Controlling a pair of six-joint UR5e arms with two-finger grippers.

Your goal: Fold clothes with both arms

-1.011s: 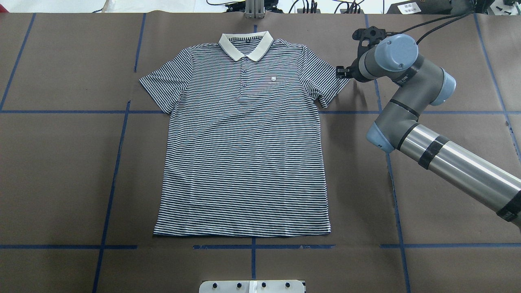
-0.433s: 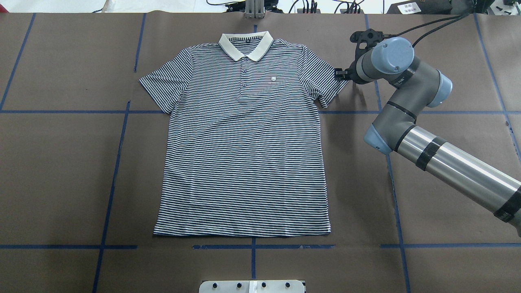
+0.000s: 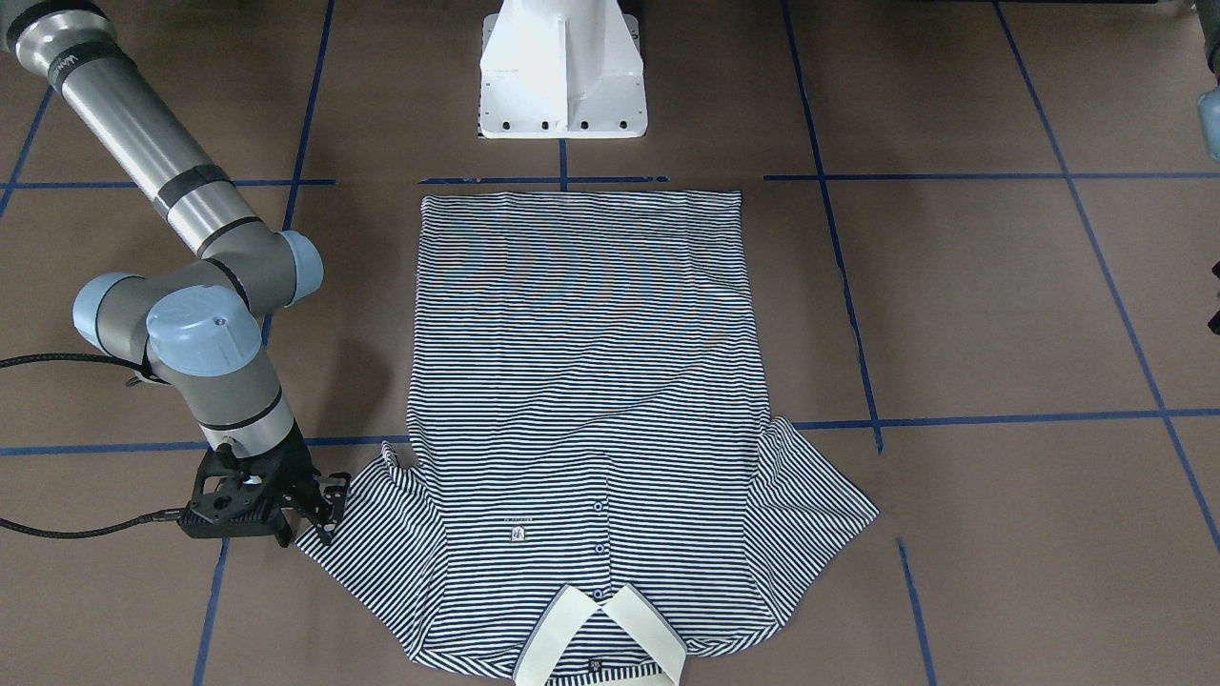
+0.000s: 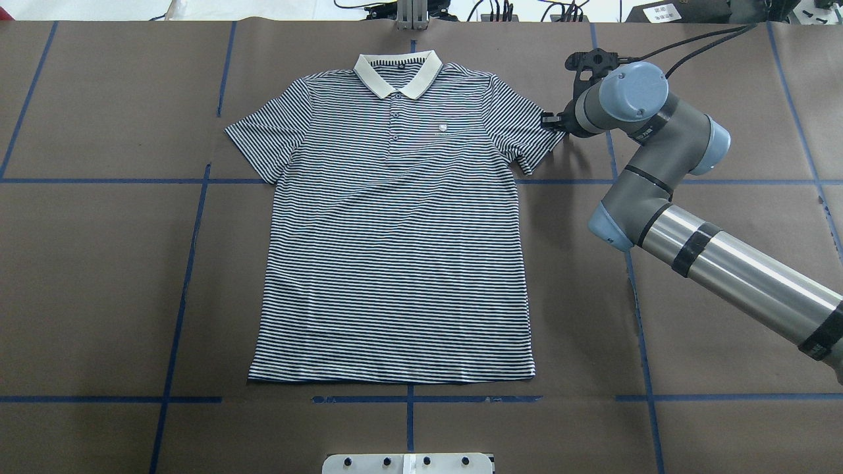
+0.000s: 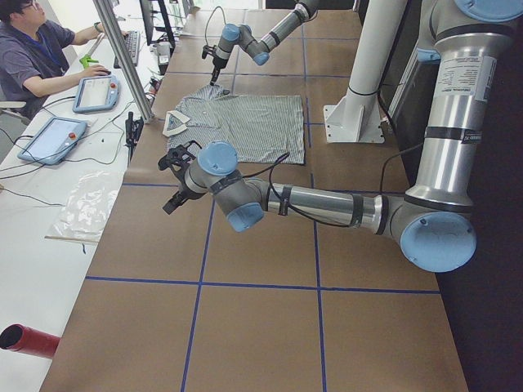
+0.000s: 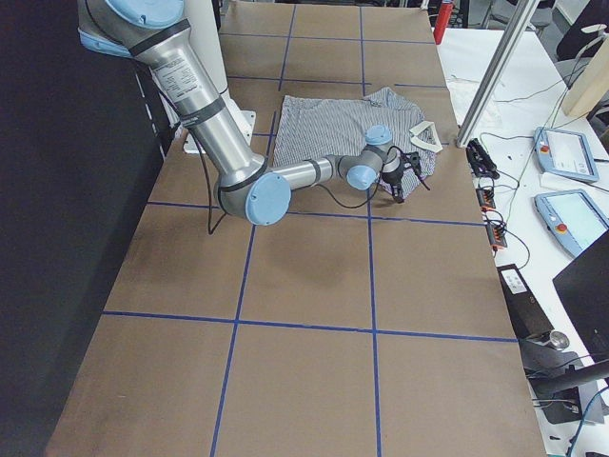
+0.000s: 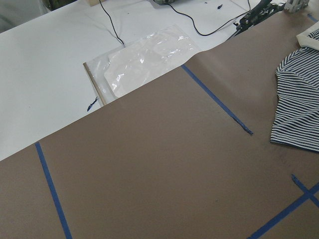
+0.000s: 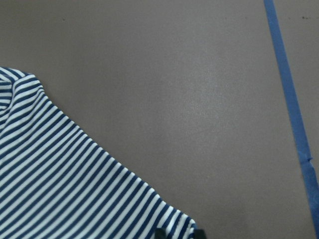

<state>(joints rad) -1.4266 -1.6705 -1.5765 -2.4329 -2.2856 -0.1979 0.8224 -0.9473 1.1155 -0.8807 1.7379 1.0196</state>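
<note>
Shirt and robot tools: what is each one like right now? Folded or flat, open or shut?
polo shirt: not folded, spread flat on the table, front up.
collar: lying flat, at the end away from the robot's base.
right tool: closing, down low at the edge of one short sleeve.
left tool: above the table beside the shirt, holding nothing; wide open.

Light is even and diffuse from above; all views are bright. Shadows are soft: the right arm (image 3: 181,181) throws a faint dark patch on the brown table cover (image 3: 953,305), toward the polo shirt (image 3: 581,381). A mild sheen runs along the arm's steel tube in the overhead view. Curved moiré bands ripple across the stripes in the front-facing view. The white desk (image 7: 45,74) is nearly blown out; the plastic bag (image 7: 144,62) glares. The right wrist view is soft, low in detail.
</note>
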